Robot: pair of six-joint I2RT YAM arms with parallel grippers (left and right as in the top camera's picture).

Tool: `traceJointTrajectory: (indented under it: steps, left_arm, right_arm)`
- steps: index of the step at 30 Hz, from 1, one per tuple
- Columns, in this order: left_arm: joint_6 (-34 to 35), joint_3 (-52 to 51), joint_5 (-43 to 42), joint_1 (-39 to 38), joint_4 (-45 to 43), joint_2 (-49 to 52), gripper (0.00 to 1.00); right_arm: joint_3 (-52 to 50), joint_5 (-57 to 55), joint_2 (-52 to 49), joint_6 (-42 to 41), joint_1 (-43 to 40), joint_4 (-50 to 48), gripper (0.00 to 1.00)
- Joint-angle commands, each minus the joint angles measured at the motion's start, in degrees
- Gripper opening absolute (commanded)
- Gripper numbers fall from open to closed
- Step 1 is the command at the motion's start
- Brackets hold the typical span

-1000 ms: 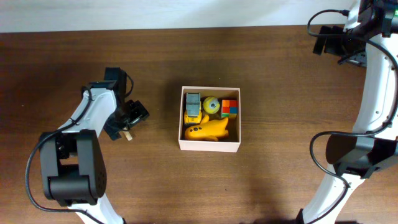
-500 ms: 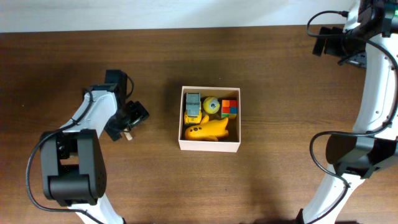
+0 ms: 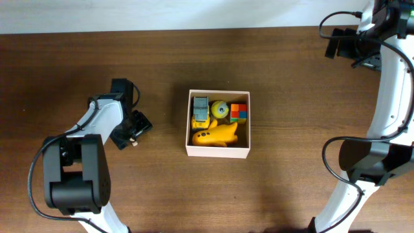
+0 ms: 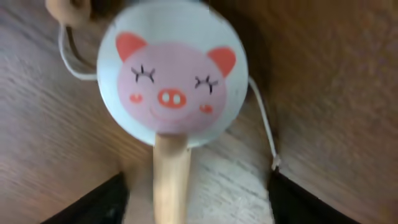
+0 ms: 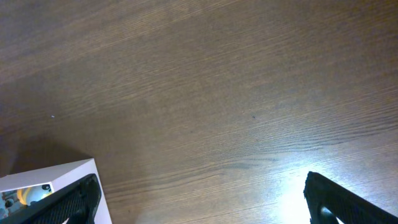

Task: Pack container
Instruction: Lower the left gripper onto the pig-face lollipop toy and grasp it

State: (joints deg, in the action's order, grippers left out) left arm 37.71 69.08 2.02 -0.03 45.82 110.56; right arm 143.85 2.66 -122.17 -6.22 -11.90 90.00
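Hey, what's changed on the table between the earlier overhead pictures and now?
The left gripper drew back slightly toward its own base, jaws open around the wooden handle of the round pig-faced rattle, not gripping it. The right gripper, the square white-walled container and the toys in it stayed put.

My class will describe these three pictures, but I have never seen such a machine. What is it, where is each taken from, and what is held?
Two robot arms stand at a brown wooden table. One picture looks down from above; the others come from wrist cameras. The square white-walled cardboard container holds four small toys. The left gripper has open fingers either side of a wooden-handled pig-faced drum toy, apparently not gripping it. The right gripper is open and empty.
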Motion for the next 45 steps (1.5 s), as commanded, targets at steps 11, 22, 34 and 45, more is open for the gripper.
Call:
traceJointTrajectory:
  steps: [11, 22, 34, 45]
  left_arm:
    - [0.4, -1.8, 2.5, 0.2, -1.1, -0.8, 0.35]
    - [0.4, -1.8, 2.1, 0.2, -0.8, -0.8, 0.24]
    - [-0.3, -0.9, -3.5, 0.2, -0.6, -0.9, 0.23]
    - [-14.2, 4.0, -10.1, 0.2, 2.2, -0.9, 0.23]
  right_arm:
    - [0.7, 0.3, -0.4, 0.0, 0.3, 0.2, 0.99]
    - [0.7, 0.3, -0.4, 0.0, 0.3, -0.1, 0.99]
    - [0.7, 0.3, -0.4, 0.0, 0.3, -0.3, 0.99]
    - [0.7, 0.3, -0.4, 0.0, 0.3, -0.5, 0.99]
